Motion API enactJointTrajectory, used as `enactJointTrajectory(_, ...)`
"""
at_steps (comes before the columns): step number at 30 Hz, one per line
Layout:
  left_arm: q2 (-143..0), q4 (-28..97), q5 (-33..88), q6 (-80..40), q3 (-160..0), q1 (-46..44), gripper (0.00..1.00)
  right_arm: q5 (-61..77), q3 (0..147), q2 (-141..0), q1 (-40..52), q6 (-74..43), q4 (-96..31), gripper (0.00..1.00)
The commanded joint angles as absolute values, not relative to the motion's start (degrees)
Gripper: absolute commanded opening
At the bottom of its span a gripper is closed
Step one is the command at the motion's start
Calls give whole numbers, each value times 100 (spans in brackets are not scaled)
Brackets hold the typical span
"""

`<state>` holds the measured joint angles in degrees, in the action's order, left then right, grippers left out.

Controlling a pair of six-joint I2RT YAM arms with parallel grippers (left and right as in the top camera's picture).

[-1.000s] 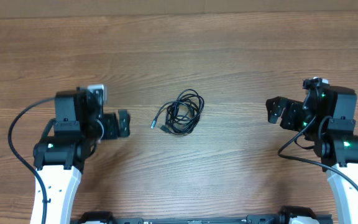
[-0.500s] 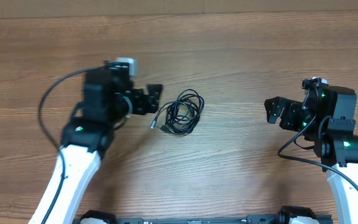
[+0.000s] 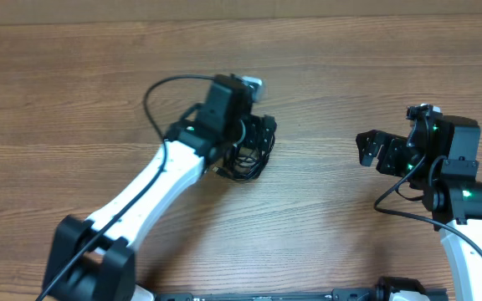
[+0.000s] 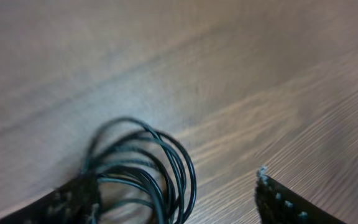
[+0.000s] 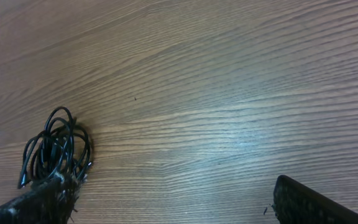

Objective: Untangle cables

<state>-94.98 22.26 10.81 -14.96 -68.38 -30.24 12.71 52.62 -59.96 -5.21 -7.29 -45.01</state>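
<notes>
Brown wood-grain table [image 3: 325, 67] is carrying one small coil of thin black cables [image 3: 246, 167], lying near the middle, slightly left of centre. The strands are looping over one another in a tight bundle.

Left arm is reaching in from the lower left. Left gripper [image 3: 258, 140] is hanging right over the upper part of the coil, hiding that part from overhead.

Left wrist view: fingers [image 4: 284, 202] are standing wide apart, pinching nothing. The loops are sitting between them, crowding the finger at the frame's left. Contact there: cannot tell, the view is blurring.

Right gripper [image 3: 369, 149] is hovering at the table's right side, well apart from the coil, jaws spread and gripping nothing. Right wrist view is showing the coil at far left, with bare wood lying between.
</notes>
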Motion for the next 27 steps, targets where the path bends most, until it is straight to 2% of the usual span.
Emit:
enactJointTrajectory(1,-9968,2322,875,-1527,-6919,-3271,75,1321,5435,-5981,-499,-731,-4491,100)
enactJointTrajectory(5,-10302,2510,834,-1525,-6919,-3420,58,1321,5435,-5981,-499,-731,-4491,100)
enactJointTrajectory(7,-10390,2589,836,-1525,-6919,-3433,44,1321,5435,-5981,-499,-731,-4491,100)
enactJointTrajectory(8,-10414,2602,836,-1525,-6919,-3433,23,1321,5435,-5981,-499,-731,-4491,100)
enactJointTrajectory(10,-10398,2600,851,-1529,-6932,-3433,4,1321,5435,-5981,-499,-733,-4493,100)
enactJointTrajectory(15,-10116,2692,923,-1544,-7242,-3422,4,1396,5435,-5981,-497,-753,-4488,100)
enactJointTrajectory(22,-9459,2759,2171,-1813,-8381,-3330,4,2847,5435,-5992,-489,-751,-4189,99)
enactJointTrajectory(27,-9216,2740,2578,-1979,-8624,-3334,4,3120,5435,-6117,-486,-753,-3994,93)
